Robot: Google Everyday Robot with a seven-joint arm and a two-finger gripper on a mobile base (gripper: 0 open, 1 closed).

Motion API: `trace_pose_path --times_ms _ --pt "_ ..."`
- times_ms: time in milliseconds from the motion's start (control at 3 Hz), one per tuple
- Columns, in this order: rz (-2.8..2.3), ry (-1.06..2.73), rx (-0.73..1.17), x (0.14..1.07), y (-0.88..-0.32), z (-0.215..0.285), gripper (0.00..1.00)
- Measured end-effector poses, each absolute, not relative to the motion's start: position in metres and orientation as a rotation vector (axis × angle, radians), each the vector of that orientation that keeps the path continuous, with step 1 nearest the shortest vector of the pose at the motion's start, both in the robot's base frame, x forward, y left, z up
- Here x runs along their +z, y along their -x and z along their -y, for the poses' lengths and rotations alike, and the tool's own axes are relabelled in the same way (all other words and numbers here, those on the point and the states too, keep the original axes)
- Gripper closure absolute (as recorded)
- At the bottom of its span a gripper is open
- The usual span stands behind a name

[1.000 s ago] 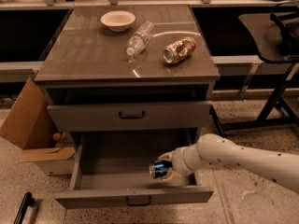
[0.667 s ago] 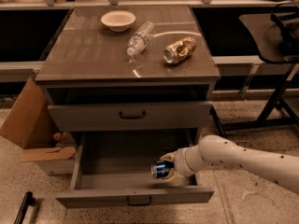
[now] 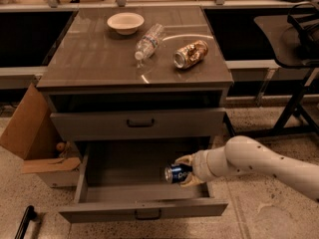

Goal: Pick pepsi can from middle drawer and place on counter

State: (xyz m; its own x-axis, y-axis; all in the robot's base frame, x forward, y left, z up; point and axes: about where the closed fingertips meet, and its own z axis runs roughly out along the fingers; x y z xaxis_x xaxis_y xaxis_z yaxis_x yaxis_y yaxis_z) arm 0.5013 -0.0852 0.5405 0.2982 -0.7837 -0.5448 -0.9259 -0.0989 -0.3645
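Note:
The pepsi can (image 3: 176, 173), blue with white lettering, lies sideways in my gripper (image 3: 183, 171), which is shut on it inside the open middle drawer (image 3: 119, 169), at its right side. The can is held a little above the drawer floor. My white arm (image 3: 259, 163) reaches in from the right. The drawer's narrow front panel (image 3: 99, 212) with its dark handle is pulled out toward the camera. The counter (image 3: 94, 59) is the glossy grey-brown cabinet top above.
On the counter are a white bowl (image 3: 125, 22), a clear plastic bottle (image 3: 148, 40) lying down and a gold-brown can (image 3: 190, 54) on its side. The taller-fronted drawer (image 3: 134, 124) above is closed. A cardboard box (image 3: 27, 128) stands left; a dark table (image 3: 284, 34) right.
My gripper has lifted the pepsi can slightly up off the drawer floor and a bit rightward. Nothing else has moved.

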Motion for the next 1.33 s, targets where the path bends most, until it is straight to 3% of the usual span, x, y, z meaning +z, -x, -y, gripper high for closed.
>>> trace_pose_path --times_ms 667,1333 --pt "-1.426 1.867 0.236 0.646 -0.514 0.112 1.0" --pt "-1.408 1.873 0.253 0.651 -0.516 0.108 1.0"
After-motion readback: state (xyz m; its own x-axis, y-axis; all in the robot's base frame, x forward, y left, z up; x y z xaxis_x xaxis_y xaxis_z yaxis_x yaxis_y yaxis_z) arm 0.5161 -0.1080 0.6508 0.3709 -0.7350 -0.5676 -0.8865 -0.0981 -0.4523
